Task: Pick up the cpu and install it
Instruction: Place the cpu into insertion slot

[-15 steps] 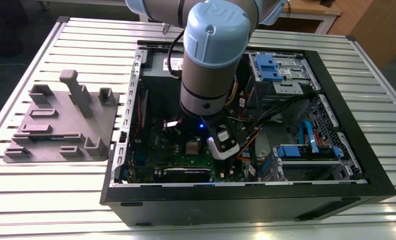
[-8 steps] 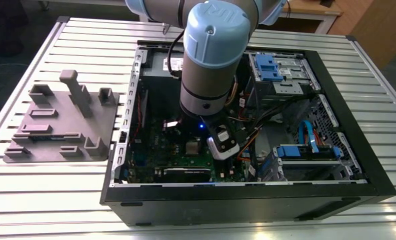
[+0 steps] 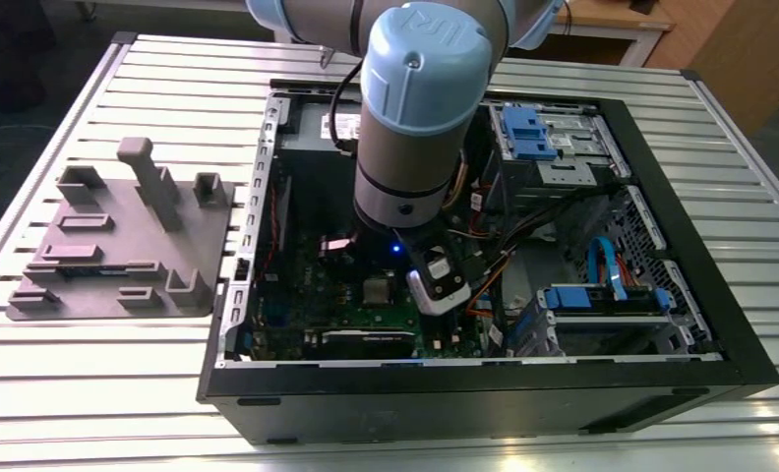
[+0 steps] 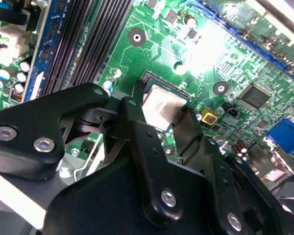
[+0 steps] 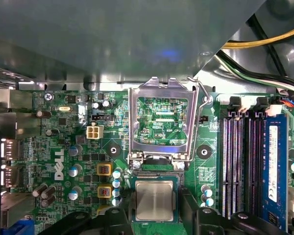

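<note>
The end effector (image 5: 155,208) was down inside the open computer case (image 3: 468,393) on the bench (image 3: 88,393). Its two black fingers (image 4: 132,117) were opening at opposite edges of the cpu (image 5: 154,198). The cpu lay flat between them, over the socket on the green motherboard (image 5: 39,142). Just beyond the fingertips the silver load frame (image 5: 161,88) stood hinged open, with the memory slots (image 5: 240,161) off to one side.

I see white glare washing out the green circuit board (image 4: 161,49) in the second wrist view; the black metal computer case (image 3: 495,393) sits shadowed inside.
</note>
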{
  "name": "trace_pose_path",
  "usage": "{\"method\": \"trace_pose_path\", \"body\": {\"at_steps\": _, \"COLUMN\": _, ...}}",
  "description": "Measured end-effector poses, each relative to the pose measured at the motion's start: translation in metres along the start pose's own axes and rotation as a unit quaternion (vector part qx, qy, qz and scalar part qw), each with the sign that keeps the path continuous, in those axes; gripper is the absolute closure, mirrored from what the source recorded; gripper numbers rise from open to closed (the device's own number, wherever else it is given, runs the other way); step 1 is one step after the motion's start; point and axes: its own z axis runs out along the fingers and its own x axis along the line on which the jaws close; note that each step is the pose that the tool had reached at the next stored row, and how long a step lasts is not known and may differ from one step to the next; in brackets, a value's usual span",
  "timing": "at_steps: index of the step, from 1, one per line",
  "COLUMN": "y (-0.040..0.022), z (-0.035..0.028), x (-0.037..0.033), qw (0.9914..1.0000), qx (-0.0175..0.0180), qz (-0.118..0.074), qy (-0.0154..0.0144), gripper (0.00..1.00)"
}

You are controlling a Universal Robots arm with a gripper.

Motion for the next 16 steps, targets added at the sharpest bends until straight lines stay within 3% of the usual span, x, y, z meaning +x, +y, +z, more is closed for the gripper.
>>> {"method": "trace_pose_path", "body": {"at_steps": 16, "y": 0.0002, "z": 0.0002, "x": -0.0032, "qw": 1.0, "qx": -0.0025, "qz": 0.0, "qy": 0.0, "gripper": 0.49}}
